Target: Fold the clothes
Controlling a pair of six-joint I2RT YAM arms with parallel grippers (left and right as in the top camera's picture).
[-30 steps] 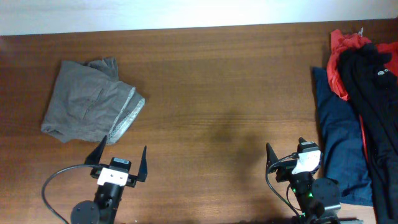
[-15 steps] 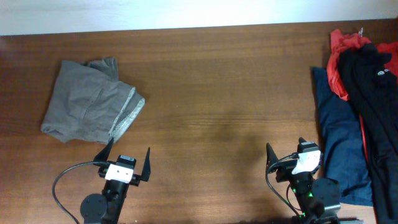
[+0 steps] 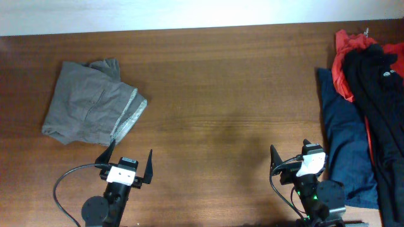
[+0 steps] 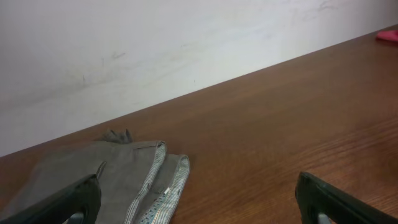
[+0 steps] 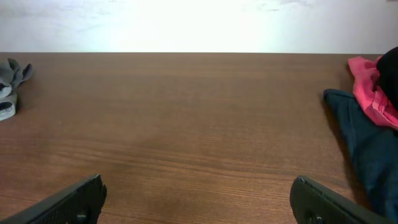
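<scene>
The grey-olive clothes (image 3: 91,103) lie folded at the table's left, with the lighter inner waistband showing along the right edge. They also show in the left wrist view (image 4: 118,177) and at the far left of the right wrist view (image 5: 9,87). My left gripper (image 3: 130,159) is open and empty, just in front of the clothes near the table's front edge; its fingertips frame the left wrist view (image 4: 199,199). My right gripper (image 3: 291,155) is open and empty at the front right, far from the clothes, as the right wrist view (image 5: 199,202) shows.
A pile of red and black garments (image 3: 372,63) lies on a navy blue cloth (image 3: 344,139) at the table's right edge. The navy cloth (image 5: 367,143) and red garment (image 5: 373,87) show right of the right gripper. Brown wooden table (image 3: 221,94); white wall behind.
The left arm moved a little to the right and down between one second and half a second ago. Since then nothing has moved. The right arm stayed still.
</scene>
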